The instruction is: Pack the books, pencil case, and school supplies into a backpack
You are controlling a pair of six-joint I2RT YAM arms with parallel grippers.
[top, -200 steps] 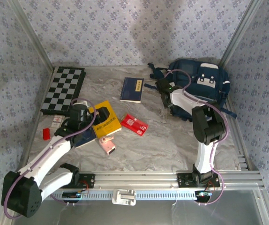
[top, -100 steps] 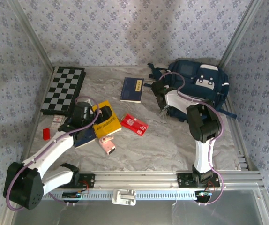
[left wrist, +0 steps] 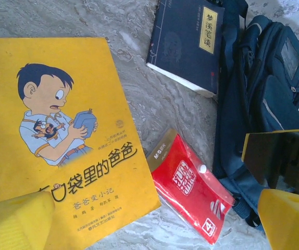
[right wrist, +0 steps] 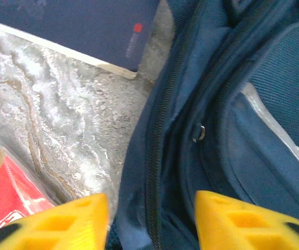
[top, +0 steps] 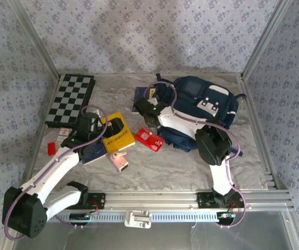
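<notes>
Left gripper: jaws spread wide, nothing held, over a bright yellow paperback with a cartoon boy. Flat red pencil pack with white markings lies just right of it. Navy paperback with a yellow title strip lies further ahead, touching the navy fabric backpack. Small pale pink gadget sits behind the fingers.

Right gripper: jaws part-spread astride the backpack's zipper seam. Cannot tell whether they pinch the fabric.

arms: white links, black joints | cables: purple | fingers: yellow blocks
</notes>
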